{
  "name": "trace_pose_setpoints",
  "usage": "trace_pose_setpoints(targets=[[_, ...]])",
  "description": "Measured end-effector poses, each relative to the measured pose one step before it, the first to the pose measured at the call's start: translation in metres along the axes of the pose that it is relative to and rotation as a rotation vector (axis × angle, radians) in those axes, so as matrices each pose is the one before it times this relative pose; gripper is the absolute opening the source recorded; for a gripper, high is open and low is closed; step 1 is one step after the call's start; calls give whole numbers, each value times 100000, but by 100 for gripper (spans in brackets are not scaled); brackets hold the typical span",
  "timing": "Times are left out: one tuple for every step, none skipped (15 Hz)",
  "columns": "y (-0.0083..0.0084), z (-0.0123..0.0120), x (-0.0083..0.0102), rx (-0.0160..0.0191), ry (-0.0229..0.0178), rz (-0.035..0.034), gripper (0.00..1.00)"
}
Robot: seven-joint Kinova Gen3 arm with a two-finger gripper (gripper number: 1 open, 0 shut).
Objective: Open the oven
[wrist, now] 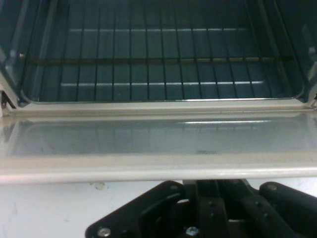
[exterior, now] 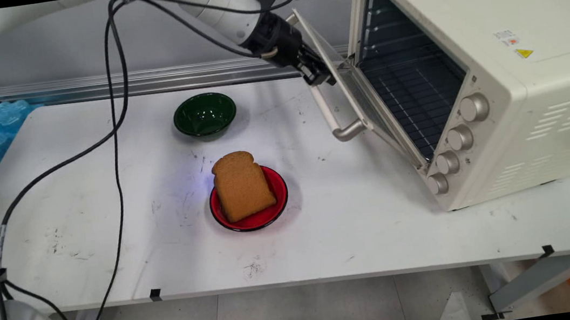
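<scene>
The gripper is up at the far side of the table, pressed in against the upper edge of the oven door, near the far end of its handle; the door hangs partly open, tilted out from the cream toaster oven that stands on the table's right side. Whether the fingers are closed on the door's edge or only resting against it I cannot tell; in the main view they are hidden between the wrist and the door, and in the hand view only the black linkage shows at the bottom, with the fingers seemingly tucked below the door's pale rim.

The hand view looks over that rim, across the glass of the door, into the oven cavity, where a wire rack lies level across it (the same rack shows through the open front in the main view). Four round knobs run down the oven's front panel.

Out on the open table, well apart from the gripper, a red plate sits near the middle with a slice of brown bread lying on it; a green bowl stands farther back, between the plate and the wall. Black cables hang from the arm across the table's left side.
</scene>
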Motion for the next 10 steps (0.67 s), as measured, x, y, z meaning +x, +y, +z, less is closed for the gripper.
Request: trace_pose_setpoints(targets=[[33, 40, -519, 246, 488, -476, 0], [15, 20, -550, 274, 513, -480, 0], [16, -8, -379, 176, 331, -302, 0], [10, 18, -548, 266, 533, -471, 0], [-13, 27, -709, 345, 727, -668, 0], [-4, 7, -368, 177, 391, -373, 0], [-14, 16, -508, 239, 532, -455, 0], [-14, 4, -515, 218, 569, -367, 0], [-33, 24, -670, 221, 683, -320, 0], [-23, 5, -414, 143, 412, -148, 0]])
